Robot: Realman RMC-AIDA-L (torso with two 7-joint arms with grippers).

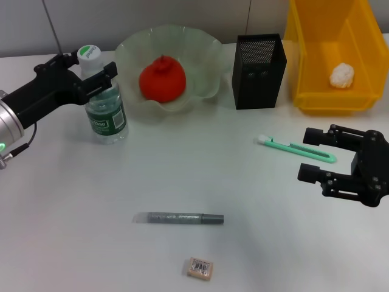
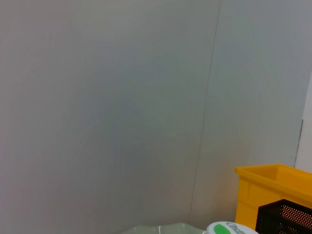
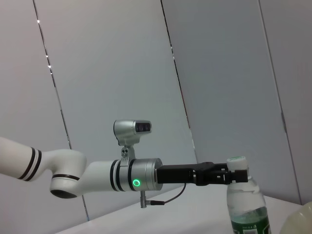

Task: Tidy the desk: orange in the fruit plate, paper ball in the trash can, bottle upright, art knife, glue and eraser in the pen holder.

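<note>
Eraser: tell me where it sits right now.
In the head view the eraser lies at the table's near edge, just in front of the grey pen, apart from both grippers.

Back edge of tabletop, left to right: bottle upright, fruit plate holding orange, pen holder, trash can at back right corner. Eraser near front edge.

open desk centre, pen holder crowding plate
</note>
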